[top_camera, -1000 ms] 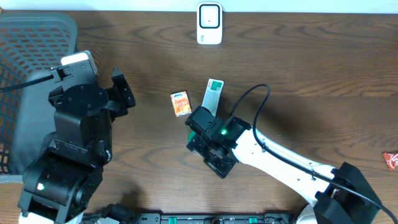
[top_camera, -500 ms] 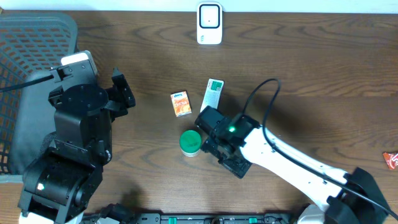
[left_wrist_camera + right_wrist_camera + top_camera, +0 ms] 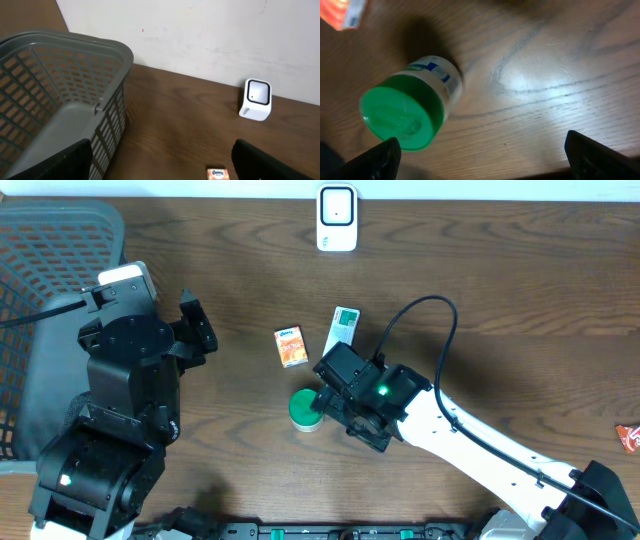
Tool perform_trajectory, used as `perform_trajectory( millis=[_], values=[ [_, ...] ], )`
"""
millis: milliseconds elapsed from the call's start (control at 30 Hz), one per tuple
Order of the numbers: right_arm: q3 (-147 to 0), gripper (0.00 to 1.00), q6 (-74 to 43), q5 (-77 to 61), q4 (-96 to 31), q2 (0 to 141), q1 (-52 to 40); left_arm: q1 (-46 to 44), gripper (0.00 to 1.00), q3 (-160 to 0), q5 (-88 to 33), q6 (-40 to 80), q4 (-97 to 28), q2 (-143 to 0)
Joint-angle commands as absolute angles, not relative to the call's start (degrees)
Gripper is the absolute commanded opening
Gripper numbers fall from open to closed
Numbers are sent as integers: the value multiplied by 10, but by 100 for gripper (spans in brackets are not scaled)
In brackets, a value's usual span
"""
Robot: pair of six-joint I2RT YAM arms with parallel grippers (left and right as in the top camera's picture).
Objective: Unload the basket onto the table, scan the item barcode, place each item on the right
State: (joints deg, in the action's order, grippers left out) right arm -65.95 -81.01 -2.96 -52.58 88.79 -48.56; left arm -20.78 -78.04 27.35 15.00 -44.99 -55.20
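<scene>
Presently the relation that governed the next move was the offset between the green-capped bottle (image 3: 306, 408) and the right tool (image 3: 325, 394). The bottle stood on the bench (image 3: 480, 290) just beside that tool, on the side toward the robot's left. In the right wrist view the bottle (image 3: 412, 107) sat off centre in the opening, close in front of one finger (image 3: 377, 157) and well apart from the other. The right tool (image 3: 487, 165) was released, its jaws spread wide and grasping nothing. The bottle's long axis appeared to run upright, cap uppermost, so its printed label faced sideways; no barcode could be made out. The scanner (image 3: 337, 218) stood at the far edge of the bench, well apart from the bottle, with the white-and-green packet (image 3: 343, 330) and the small orange box (image 3: 290, 346) lying between them. The right arm was plainly the nearer arm. The left tool (image 3: 195, 330) was parked by the grey basket (image 3: 40, 300), likewise released and empty, and its camera faced the scanner (image 3: 256, 99). As a judgement, the right tool had to be centred on the bottle before clenching. The bottle then had to be carried away from the robot and its label turned toward the scanner window.
</scene>
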Motion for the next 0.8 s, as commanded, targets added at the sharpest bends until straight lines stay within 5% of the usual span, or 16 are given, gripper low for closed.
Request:
perform_trajectory(
  millis=[0, 500, 767],
  values=[
    [-668, 99, -838, -20, -498, 879, -484, -206, 89, -775, 279, 153, -450, -550],
    [-673, 99, -859, -50, -425, 943, -484, -206, 89, -775, 279, 153, -450, -550],
    [-718, 99, -615, -62, -418, 943, -473, -206, 89, -775, 279, 153, -450, -550]
  ],
)
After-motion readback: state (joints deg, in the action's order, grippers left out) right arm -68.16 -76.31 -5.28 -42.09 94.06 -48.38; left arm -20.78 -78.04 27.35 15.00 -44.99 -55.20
